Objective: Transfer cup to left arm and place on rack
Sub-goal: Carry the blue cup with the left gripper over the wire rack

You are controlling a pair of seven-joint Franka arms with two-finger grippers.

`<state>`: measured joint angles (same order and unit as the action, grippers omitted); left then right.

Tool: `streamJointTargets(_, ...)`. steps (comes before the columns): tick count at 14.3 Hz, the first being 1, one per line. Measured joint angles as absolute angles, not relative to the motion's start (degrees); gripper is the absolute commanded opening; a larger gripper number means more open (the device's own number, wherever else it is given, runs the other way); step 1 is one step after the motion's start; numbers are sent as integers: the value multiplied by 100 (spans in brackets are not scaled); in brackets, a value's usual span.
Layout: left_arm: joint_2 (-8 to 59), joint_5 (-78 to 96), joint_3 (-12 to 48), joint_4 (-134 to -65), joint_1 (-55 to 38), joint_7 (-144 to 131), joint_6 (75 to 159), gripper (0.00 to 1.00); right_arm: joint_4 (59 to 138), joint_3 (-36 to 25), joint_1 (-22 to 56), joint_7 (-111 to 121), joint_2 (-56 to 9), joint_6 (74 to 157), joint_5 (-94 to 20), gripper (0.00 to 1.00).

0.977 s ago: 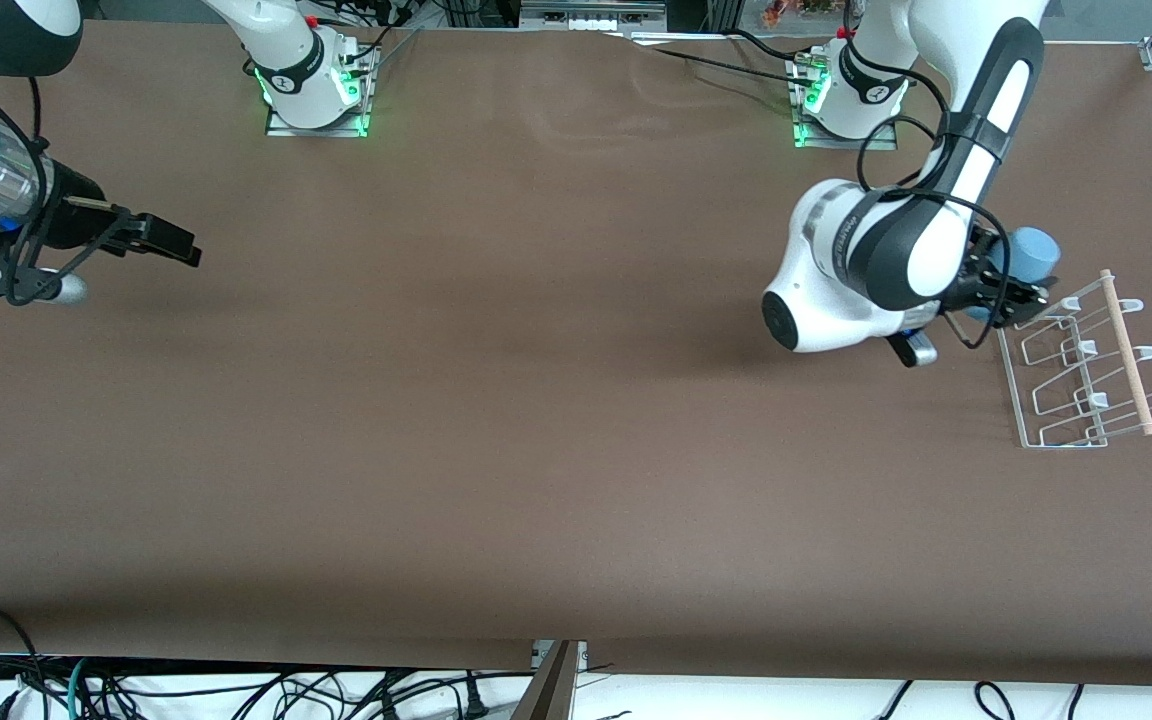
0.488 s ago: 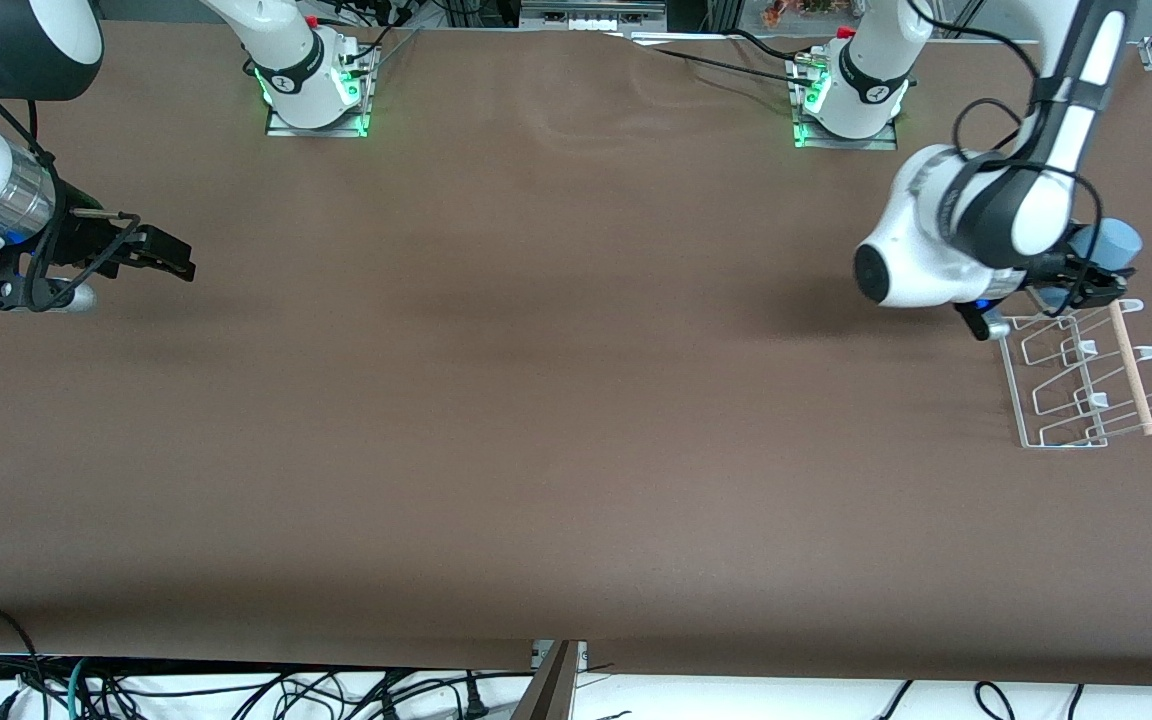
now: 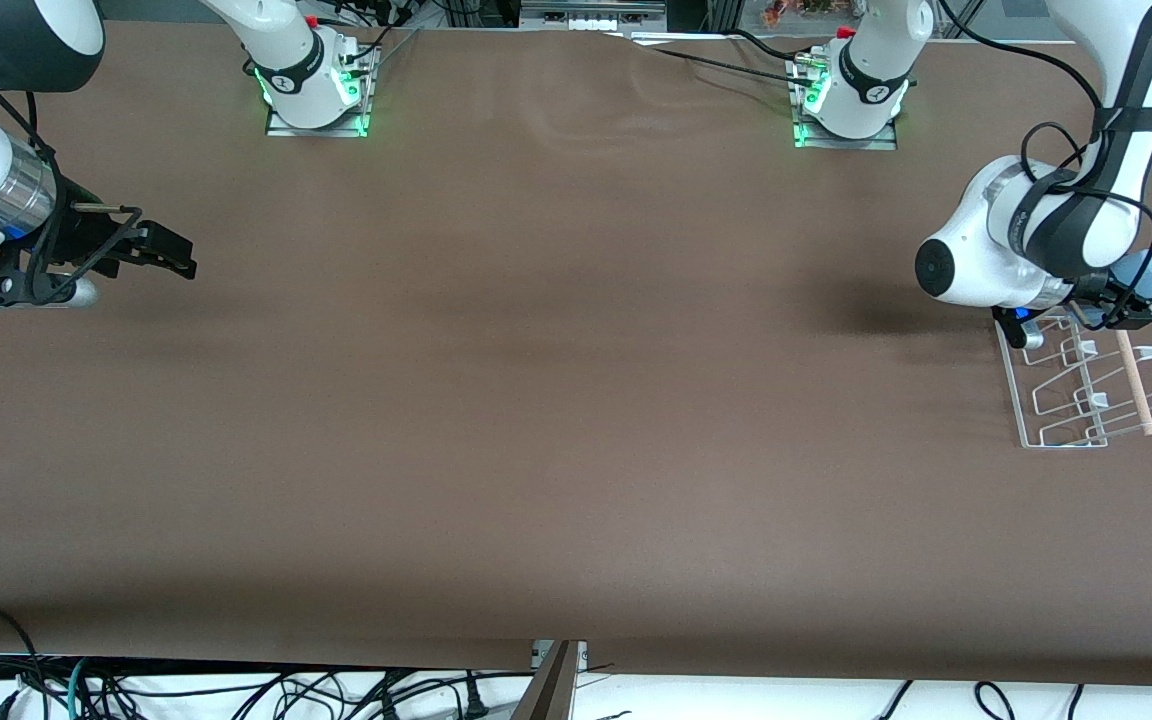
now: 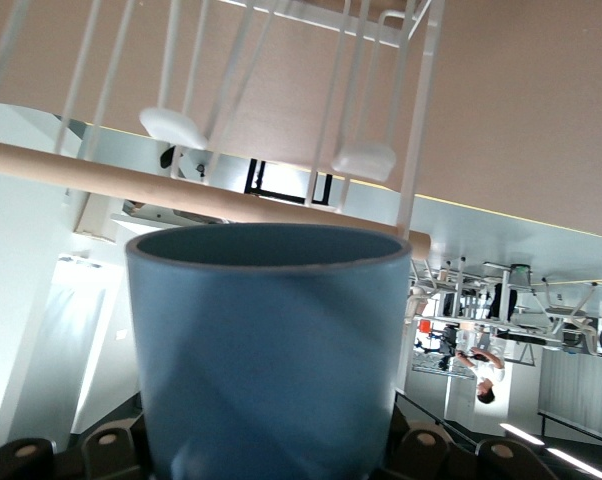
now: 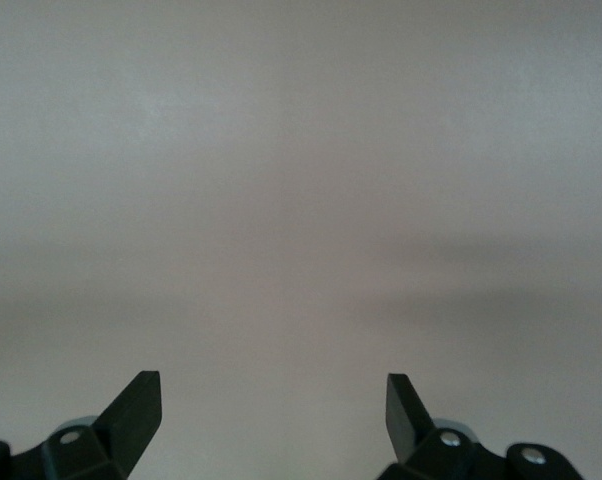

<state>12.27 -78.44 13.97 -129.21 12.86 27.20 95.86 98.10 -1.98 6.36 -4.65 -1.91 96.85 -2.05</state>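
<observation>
Since a second ago, my left arm [image 3: 1086, 215] has swung out toward its own end of the table [image 3: 576, 400], carrying the cup [image 3: 1146, 270] from just short of the rack [image 3: 1081, 385] to over the rack's edge nearest my bases. My left gripper [image 3: 1121, 305] is clamped on the cup; the wrist view shows its open mouth [image 4: 266, 340] pointing at the wooden rod [image 4: 181, 190] and the white prongs [image 4: 171, 125]. The handover looks done, so the step in hand is the placing. From the front my own wrist hides much of the grip, so I cannot be sure how the cup sits over the first prong.

Next I need to line the cup's mouth up with one prong, tip it, and lower it on before letting go, keeping clear of the rod.

My right gripper [image 3: 151, 250] waits over the table near the right arm's end, its fingers [image 5: 136, 405] spread wide and holding nothing.
</observation>
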Motion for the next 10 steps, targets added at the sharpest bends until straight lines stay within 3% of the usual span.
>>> streamJointTargets(3,1317,-7864,1399,-12981,1311,2575,9579,0,9661,-197,675,-459,-215,9685,-205,99)
streamJointTargets(4,1357,-7872,1396,-13013,1324,2549,9569,8,9583,-198,677,-446,-259,9685,-204,99)
streamJointTargets(10,1424,-8048,1386,-13127,1338,2512,9534,9,9358,-198,682,-268,-484,9683,-125,99)
